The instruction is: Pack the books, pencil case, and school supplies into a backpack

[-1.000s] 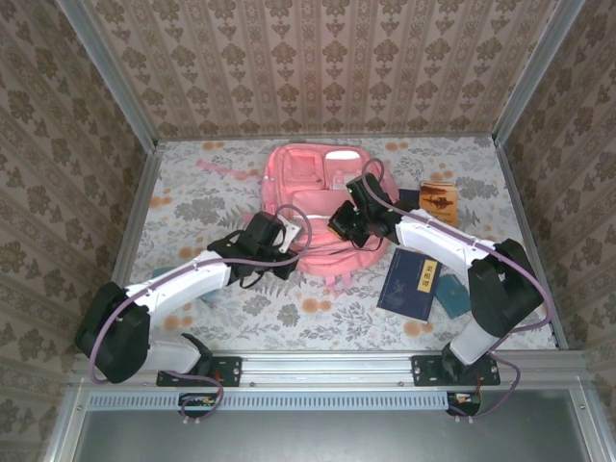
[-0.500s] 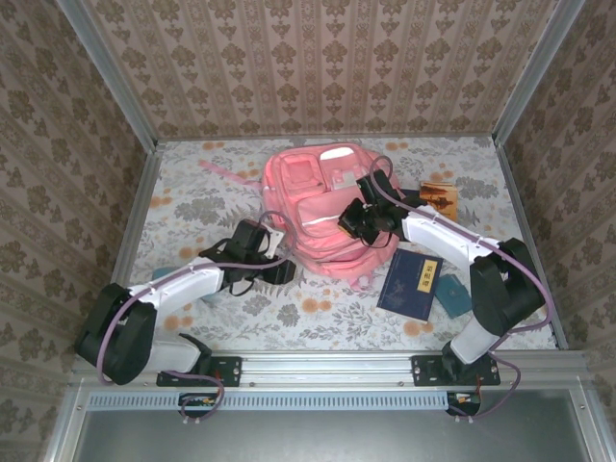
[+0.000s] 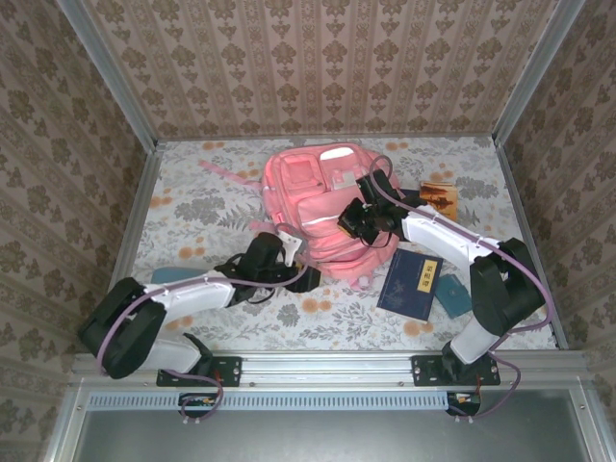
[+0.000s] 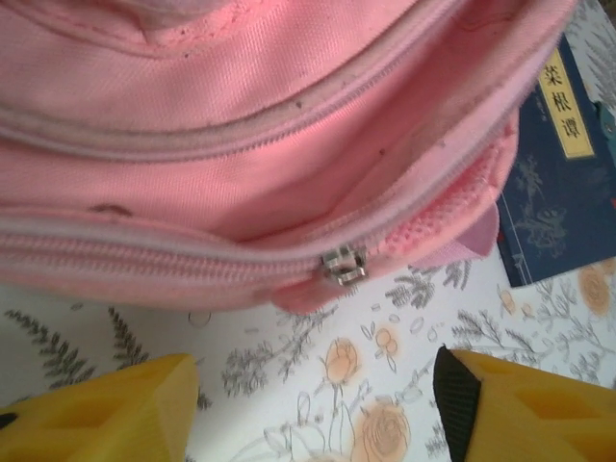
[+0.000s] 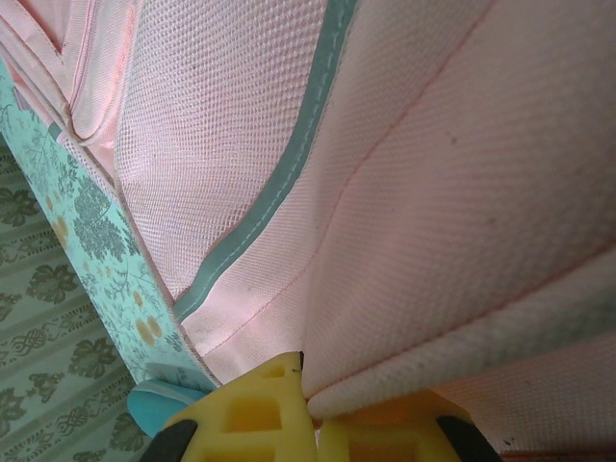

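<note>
The pink backpack [image 3: 313, 197] lies at the table's middle. My right gripper [image 3: 358, 223] is shut on a fold of its pink fabric [image 5: 433, 192] at its right side, the gripper [image 5: 313, 423] pinching tight. My left gripper [image 3: 292, 262] stands open at the backpack's near edge, its yellow fingers [image 4: 115, 414] apart over bare cloth, just below the metal zipper pull [image 4: 344, 265]. A navy book [image 3: 412, 284] lies right of the backpack [image 4: 289, 144], also the navy book [image 4: 558, 192]. An orange-brown booklet [image 3: 438, 197] lies farther back. The pencil case is out of view.
A flat teal square [image 3: 452, 295] lies beside the navy book. Another teal item [image 3: 173, 275] lies by my left arm. A light-blue item [image 5: 154, 402] peeks out beside the right fingers. Metal frame posts and papered walls close in the floral tablecloth [image 3: 192, 192].
My left gripper has opened, let go of the backpack and drawn back toward the near edge. The right gripper, still shut on the fabric, has pulled the backpack slightly right.
</note>
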You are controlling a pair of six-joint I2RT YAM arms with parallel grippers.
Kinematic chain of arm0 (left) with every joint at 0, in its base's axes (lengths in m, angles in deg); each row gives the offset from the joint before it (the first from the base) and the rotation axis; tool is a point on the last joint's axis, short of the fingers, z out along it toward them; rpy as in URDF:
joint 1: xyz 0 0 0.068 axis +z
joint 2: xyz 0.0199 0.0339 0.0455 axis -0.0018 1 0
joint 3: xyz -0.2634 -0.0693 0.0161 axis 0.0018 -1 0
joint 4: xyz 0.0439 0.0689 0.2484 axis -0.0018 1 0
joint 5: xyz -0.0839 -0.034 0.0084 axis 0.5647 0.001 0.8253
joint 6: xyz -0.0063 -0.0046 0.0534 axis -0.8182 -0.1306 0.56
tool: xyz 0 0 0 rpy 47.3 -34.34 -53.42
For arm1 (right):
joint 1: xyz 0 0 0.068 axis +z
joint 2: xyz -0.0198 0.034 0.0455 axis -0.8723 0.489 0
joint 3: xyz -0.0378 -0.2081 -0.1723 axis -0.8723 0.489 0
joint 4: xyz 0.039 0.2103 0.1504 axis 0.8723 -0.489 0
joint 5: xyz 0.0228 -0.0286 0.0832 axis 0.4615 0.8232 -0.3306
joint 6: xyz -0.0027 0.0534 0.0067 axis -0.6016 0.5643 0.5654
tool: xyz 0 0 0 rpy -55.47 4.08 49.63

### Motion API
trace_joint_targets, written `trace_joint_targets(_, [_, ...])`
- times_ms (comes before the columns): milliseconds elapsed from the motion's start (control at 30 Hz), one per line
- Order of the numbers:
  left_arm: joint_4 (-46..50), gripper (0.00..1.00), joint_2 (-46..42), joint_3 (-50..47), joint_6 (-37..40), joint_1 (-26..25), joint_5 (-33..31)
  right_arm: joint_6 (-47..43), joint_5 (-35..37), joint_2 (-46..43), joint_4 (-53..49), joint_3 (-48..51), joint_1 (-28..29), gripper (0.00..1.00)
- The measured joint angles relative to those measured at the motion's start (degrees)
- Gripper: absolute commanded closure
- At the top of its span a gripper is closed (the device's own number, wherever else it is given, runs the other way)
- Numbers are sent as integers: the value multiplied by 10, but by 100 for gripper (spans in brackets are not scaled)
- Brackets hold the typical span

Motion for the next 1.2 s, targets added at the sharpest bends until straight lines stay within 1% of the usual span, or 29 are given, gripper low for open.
trace_joint_targets(200, [-41, 52, 68, 20, -17, -2, -17, 2, -2, 0, 0, 0, 0, 100])
trace_joint_targets(267, [-50, 54, 82, 26, -17, -6, -17, 2, -2, 0, 0, 0, 0, 100])
trace_joint_targets(400, [-71, 54, 92, 28, -17, -13, -15, 2, -2, 0, 0, 0, 0, 100])
trace_joint_targets(467, [-75, 54, 93, 28, -17, -15, -15, 2, -1, 0, 0, 0, 0, 100])
trace_joint_targets(533, [-79, 58, 93, 28, -17, -15, -15, 2, -1, 0, 0, 0, 0, 100])
trace_joint_targets(567, [-81, 61, 93, 28, -17, -15, -17, 2, -1, 0, 1, 0, 0, 100])
trace_joint_targets(667, [-87, 74, 93, 27, -16, -15, -19, 2, -1, 0, 1, 0, 0, 100])
trace_joint_targets(800, [-94, 85, 93, 26, -10, -16, -19, 2, -1, 0, 1, 0, 0, 100])
trace_joint_targets(1000, [-102, 90, 90, 17, -3, -19, -17, 2, -1, 0, 1, 0, 0, 100])
trace_joint_targets(1200, [-106, 95, 53, -5, 16, -19, -11, 2, -1, 0, 1, 0, 0, 100])
